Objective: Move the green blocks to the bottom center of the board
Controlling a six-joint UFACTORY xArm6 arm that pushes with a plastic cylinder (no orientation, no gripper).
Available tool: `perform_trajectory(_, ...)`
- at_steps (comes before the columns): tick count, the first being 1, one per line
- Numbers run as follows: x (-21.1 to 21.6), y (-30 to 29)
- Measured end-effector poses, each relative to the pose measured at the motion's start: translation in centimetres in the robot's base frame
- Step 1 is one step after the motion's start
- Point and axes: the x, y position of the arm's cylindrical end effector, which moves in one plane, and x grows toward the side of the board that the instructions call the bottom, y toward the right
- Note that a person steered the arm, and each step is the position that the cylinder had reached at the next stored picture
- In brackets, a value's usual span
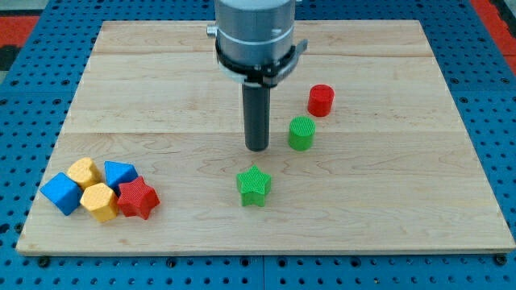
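Though it holds nothing, my tip (257, 148) rests just at nine o'clock of the green cylinder (301, 133); the green star (254, 186) lies at my tip's six o'clock. Both look light, rigid, slippery: push squarely, from their twelve o'clock faces.

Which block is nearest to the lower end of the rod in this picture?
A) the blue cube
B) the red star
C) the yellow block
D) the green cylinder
D: my tip stands just to the view's left of the green cylinder, with a small gap between them; the green star lies a little farther, toward the view's bottom, and the cluster at the lower left is far away.
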Motion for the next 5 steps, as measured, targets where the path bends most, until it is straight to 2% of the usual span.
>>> perform_trajectory(1, -4.1, -0.1)
perform_trajectory(2, -5.6, 3.7)
perform_trajectory(3, -3.4, 7.5)
perform_trajectory(4, 2.5, 7.7)
perform_trajectory(5, 4.8, 7.8)
